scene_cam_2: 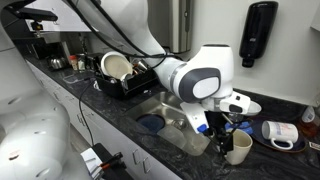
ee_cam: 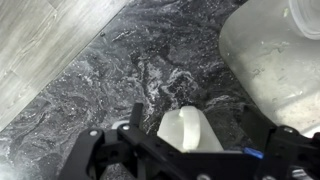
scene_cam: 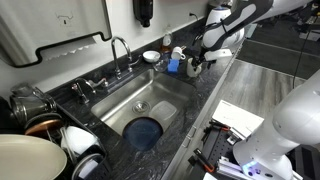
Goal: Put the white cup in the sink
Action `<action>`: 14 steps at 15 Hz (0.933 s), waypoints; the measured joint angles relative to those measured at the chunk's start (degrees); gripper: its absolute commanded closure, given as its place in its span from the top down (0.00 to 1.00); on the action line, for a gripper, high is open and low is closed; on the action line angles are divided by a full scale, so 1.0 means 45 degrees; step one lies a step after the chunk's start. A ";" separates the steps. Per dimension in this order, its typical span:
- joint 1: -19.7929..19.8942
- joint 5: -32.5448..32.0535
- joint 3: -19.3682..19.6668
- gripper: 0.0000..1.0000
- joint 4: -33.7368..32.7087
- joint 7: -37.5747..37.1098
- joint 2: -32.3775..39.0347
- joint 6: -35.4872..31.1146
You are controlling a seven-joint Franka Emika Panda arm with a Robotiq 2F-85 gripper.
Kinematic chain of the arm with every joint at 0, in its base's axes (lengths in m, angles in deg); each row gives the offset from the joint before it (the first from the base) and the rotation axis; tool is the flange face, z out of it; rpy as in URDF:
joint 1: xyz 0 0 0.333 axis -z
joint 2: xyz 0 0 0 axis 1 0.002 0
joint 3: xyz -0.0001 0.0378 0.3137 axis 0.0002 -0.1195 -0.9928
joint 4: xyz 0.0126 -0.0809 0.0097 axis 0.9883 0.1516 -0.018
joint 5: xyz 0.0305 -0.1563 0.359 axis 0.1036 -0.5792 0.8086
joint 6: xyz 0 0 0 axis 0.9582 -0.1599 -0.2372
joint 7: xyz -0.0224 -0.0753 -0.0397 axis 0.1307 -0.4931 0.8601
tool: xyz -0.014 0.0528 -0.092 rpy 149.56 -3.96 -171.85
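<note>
The white cup [scene_cam_2: 238, 148] stands upright on the dark stone counter just beyond the sink's end. In the wrist view the white cup [ee_cam: 188, 130] shows its handle and sits between my fingers. My gripper [scene_cam_2: 222, 128] is open, low over the cup, with a finger on each side and gaps to its wall. In an exterior view my gripper [scene_cam: 195, 63] covers part of the cup. The steel sink [scene_cam: 165, 95] lies beside it and also shows in an exterior view [scene_cam_2: 165, 108].
A small blue sponge lies next to my gripper. A shallow white bowl [scene_cam: 150, 56] and the faucet [scene_cam: 120, 45] are behind the sink. A white mug [scene_cam_2: 280, 132] lies on its side nearby. A dish rack [scene_cam_2: 125, 75] holds dishes. The counter edge [ee_cam: 90, 45] drops to wood floor.
</note>
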 measured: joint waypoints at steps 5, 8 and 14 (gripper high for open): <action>0.0000 0.0716 0.0085 0.90 -0.0057 0.1017 0.0508 -0.0502; -0.0001 0.1233 0.0093 0.58 -0.0138 0.1402 0.0802 -0.0709; -0.0002 0.1760 0.0093 0.15 -0.0426 0.1497 0.1255 -0.0757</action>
